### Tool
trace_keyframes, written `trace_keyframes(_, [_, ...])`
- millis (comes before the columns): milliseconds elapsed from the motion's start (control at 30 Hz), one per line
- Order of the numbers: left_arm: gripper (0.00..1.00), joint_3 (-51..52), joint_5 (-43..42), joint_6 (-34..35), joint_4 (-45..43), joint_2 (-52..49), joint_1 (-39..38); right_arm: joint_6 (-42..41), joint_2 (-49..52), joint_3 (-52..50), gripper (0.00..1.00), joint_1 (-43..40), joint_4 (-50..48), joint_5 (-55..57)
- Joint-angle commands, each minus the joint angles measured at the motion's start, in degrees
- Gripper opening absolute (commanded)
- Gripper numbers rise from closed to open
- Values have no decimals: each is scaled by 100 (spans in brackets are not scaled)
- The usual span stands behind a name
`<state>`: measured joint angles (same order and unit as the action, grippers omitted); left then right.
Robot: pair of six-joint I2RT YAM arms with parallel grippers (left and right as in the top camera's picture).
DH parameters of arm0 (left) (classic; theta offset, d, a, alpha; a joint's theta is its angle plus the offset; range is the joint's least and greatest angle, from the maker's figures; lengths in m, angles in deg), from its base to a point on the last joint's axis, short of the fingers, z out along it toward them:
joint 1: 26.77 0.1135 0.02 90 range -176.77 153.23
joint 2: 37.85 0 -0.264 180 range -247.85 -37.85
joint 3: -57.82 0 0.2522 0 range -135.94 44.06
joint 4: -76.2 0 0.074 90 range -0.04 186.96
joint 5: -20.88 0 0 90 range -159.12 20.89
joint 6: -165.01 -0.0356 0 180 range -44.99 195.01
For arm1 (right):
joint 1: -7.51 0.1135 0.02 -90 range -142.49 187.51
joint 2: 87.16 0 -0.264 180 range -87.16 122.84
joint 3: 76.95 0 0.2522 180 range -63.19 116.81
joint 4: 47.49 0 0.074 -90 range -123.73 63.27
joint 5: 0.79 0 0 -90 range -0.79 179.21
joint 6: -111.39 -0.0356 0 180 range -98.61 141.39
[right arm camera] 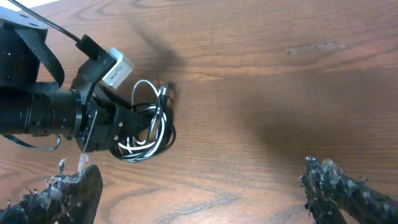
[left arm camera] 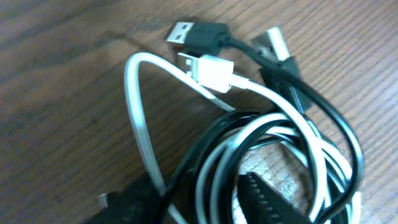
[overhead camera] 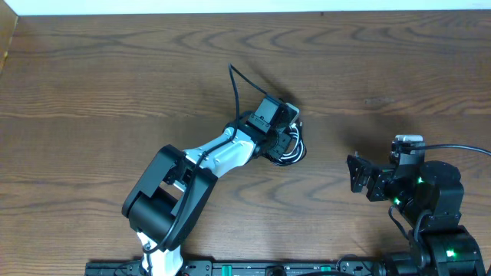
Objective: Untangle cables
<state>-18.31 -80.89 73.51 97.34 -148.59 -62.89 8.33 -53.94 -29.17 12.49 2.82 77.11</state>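
Note:
The black cable (left arm camera: 339, 127) and the white cable (left arm camera: 138, 118) lie coiled together in one small tangle on the wooden table (overhead camera: 115, 84). Their USB plugs, one black (left arm camera: 198, 34) and one white (left arm camera: 210, 70), stick out side by side at the far end. My left gripper (left arm camera: 186, 200) is down on the tangle (overhead camera: 299, 154), open, its fingers straddling several black and white strands. My right gripper (right arm camera: 199, 193) is wide open and empty, held well above bare wood to the right of the tangle (right arm camera: 148, 130), apart from it.
The left arm (overhead camera: 222, 153) reaches diagonally from its base at the front left to the table's middle. The right arm (overhead camera: 418, 188) sits at the front right. A thick black robot wire (overhead camera: 236, 84) arcs up behind the left wrist.

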Motion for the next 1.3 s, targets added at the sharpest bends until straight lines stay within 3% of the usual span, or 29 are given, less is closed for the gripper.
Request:
trace_keyframes(0, [21,63,-68,24,70,-98,-13,-63,-24,116,99,37,37,-50])
trace_keyframes(67, [8,63,-70,26,76,-44,-13,-63,-24,105,99,37,55,-48])
trace_keyframes(367, [8,63,-754,772,789,890,-13,-66,-20,-15,99,37,52,-79])
trace_keyframes(600, [8,63,-1515,907,1429,1659,-13,-66,157,-50,94,37,52,-503])
trace_keyframes(800, [7,63,-2234,981,1447,1882,-13,-61,658,-52,93,37,90,-861])
trace_keyframes(1033, [8,63,-2280,1628,1460,1882,-13,-63,1596,-52,93,37,-92,-1790])
trace_keyframes(1100, [7,63,-2428,1711,1443,1882,-13,-63,1956,-52,90,37,-251,-2118])
trace_keyframes(1267, [7,63,-3252,1714,1220,1882,-13,-70,2649,-52,68,37,-553,-2509])
